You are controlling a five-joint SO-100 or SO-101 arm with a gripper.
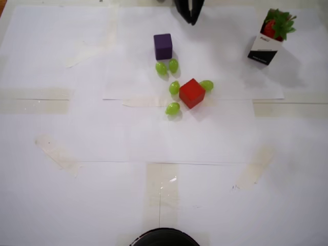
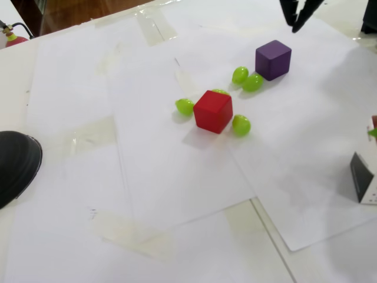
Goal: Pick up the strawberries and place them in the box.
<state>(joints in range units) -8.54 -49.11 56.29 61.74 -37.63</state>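
Observation:
The strawberries (image 1: 270,28) lie inside the box (image 1: 264,49) at the far right of the overhead view. Red fruit and spiky green leaves stick out of its open top. I cannot tell how many are in it. No strawberry lies loose on the table. In the fixed view the box (image 2: 364,183) is cut off by the right edge, with a sliver of green leaf above it. My black gripper (image 1: 191,20) hangs at the top centre, well left of the box and above the purple cube. Its fingers meet at the tips and hold nothing. It also shows in the fixed view (image 2: 294,25).
A purple cube (image 1: 163,46), a red cube (image 1: 192,93) and several green grapes (image 1: 172,108) sit mid-table. A round black object (image 1: 164,239) lies at the near edge, and also shows at the left of the fixed view (image 2: 15,165). White paper sheets are taped down.

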